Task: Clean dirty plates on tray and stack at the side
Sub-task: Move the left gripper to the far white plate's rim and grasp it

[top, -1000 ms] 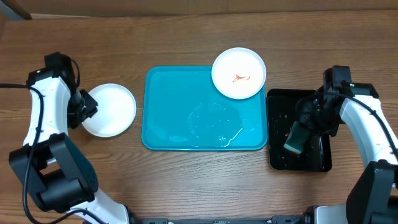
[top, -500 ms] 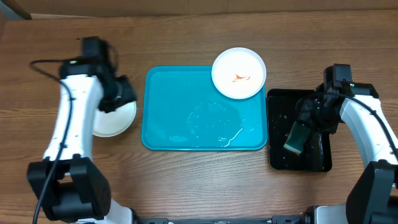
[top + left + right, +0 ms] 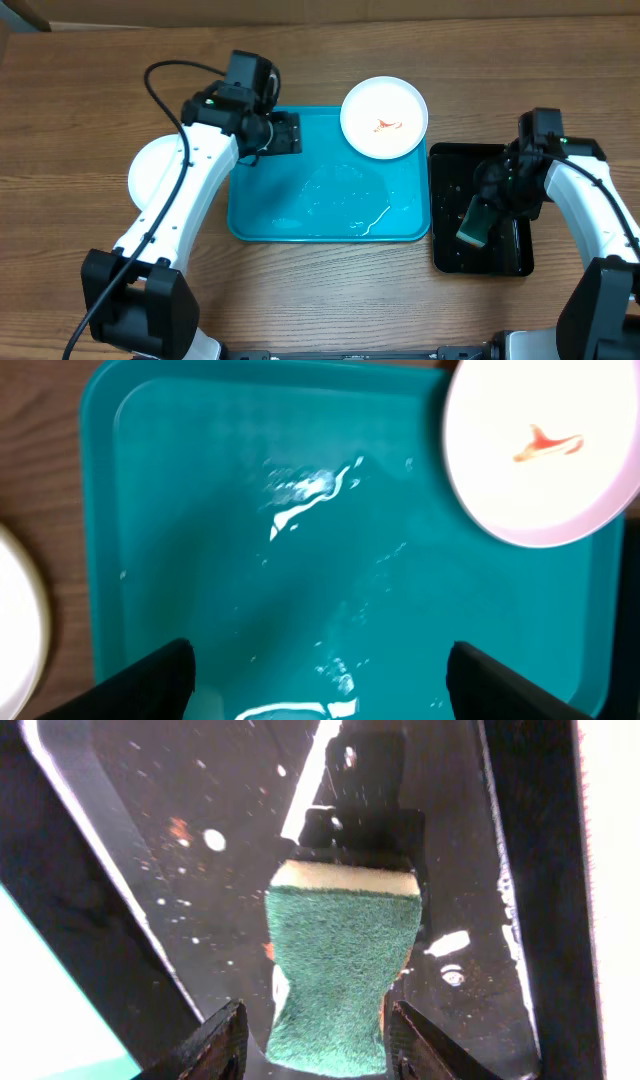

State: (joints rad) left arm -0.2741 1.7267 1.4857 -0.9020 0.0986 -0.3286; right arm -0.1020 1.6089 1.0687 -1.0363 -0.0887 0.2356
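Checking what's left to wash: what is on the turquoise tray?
One smeared white plate at its far right corner, plus water streaks. Whatever lies beneath the plate is hidden.

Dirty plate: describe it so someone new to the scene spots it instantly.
Find the large turquoise rectangular plastic tray mid-table. A round white shallow plate overhangs its far right corner. Unlike the clean-looking white plate on the wooden table left of the tray, it carries an orange-red sauce smear.

Brown wood-grain table (image 3: pixel 320 300), tan strip (image 3: pixel 400 8) (cardboard-like) along far edge
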